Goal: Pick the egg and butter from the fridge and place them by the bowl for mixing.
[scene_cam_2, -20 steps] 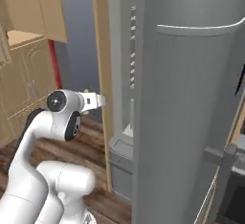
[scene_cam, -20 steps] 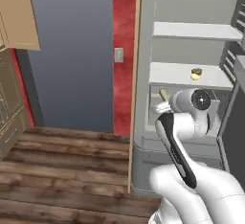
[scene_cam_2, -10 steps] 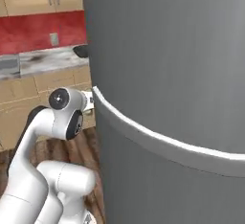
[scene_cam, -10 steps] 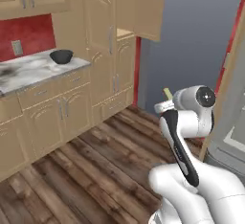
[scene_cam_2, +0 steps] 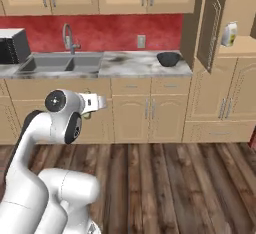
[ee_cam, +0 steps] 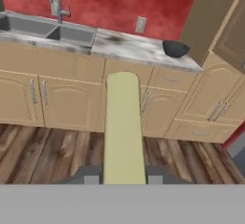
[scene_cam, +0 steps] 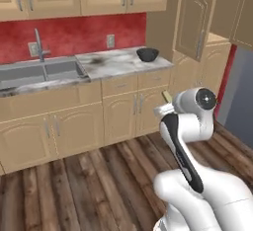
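My gripper is shut on the butter, a long pale olive-yellow stick that juts out from between the fingertips. Seen from the left base view, the butter's tip pokes up beside the gripper, held at about counter height and well short of the cabinets. The black bowl sits on the marble counter near its right end, far ahead of the gripper. The egg and the fridge are out of view.
A steel sink with a faucet lies left of the bowl. An open tall-cabinet door stands right of the counter, with a white jug on its shelf. A microwave is at far left. Wooden floor lies ahead.
The whole picture has swung from the open fridge to the counter with sink and bowl, so the base has turned. The gripper stays shut on the butter.
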You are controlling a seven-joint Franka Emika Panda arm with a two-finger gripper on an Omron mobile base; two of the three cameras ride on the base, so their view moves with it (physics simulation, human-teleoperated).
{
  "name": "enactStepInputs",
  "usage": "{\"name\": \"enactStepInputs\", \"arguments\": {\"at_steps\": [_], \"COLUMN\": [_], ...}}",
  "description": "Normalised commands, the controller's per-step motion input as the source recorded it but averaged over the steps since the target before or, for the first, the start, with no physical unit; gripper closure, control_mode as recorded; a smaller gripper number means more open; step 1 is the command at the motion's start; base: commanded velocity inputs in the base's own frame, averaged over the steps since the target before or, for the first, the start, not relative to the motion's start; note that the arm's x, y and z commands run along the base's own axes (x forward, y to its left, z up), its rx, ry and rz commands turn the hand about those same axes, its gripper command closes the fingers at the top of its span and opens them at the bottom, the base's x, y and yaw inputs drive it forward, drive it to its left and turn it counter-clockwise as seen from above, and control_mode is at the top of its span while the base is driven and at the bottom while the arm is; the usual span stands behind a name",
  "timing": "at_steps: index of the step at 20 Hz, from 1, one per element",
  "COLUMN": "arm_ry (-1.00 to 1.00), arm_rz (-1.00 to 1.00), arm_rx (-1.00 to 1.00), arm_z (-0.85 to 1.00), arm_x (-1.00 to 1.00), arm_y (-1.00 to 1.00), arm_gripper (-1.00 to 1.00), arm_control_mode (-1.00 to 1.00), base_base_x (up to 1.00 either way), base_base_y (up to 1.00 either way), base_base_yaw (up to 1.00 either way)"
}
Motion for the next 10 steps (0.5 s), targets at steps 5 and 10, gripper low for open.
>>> {"name": "enactStepInputs", "arguments": {"at_steps": [5, 10], "arm_ry": [0.0, 0.0], "arm_rz": [0.0, 0.0], "arm_rx": [0.0, 0.0], "arm_z": [0.0, 0.0], "arm_x": [0.0, 0.0], "arm_y": [0.0, 0.0], "arm_gripper": [1.0, 1.0], "arm_control_mode": [1.0, 1.0], "base_base_x": [1.0, 1.0], "base_base_y": [-0.29, -0.59], "base_base_yaw": [0.0, 0.0]}}
